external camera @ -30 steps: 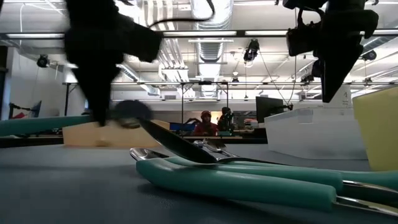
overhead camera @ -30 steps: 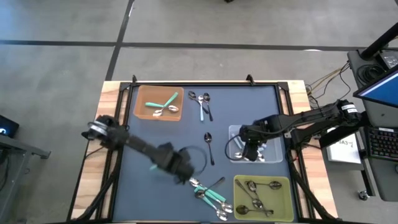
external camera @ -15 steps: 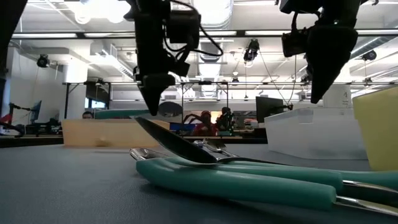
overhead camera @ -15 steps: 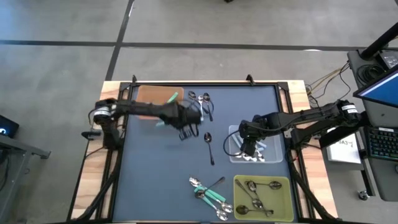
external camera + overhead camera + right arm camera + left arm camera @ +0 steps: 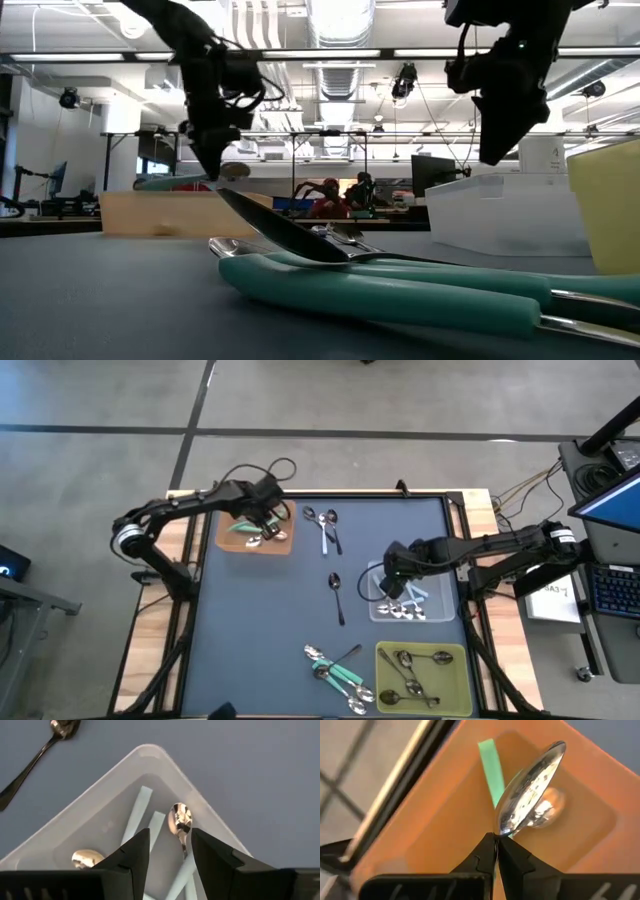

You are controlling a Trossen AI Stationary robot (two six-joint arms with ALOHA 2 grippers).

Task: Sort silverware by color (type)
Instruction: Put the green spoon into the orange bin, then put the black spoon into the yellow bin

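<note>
High view: my left gripper (image 5: 262, 512) hovers over the orange tray (image 5: 228, 541), upper left; my right gripper (image 5: 394, 582) over the clear tray (image 5: 440, 612), centre right. Loose spoons (image 5: 338, 672) lie bottom centre.

Left wrist view: my fingers (image 5: 481, 858) pinch a teal-handled spoon (image 5: 530, 787).

Right wrist view: my fingers (image 5: 135, 852) are parted, holding nothing.

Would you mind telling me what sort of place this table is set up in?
Probably a robotics lab or workshop: bare ceiling ducts overhead, a concrete floor, and a monitor and keyboard with cables beside the table.
</note>
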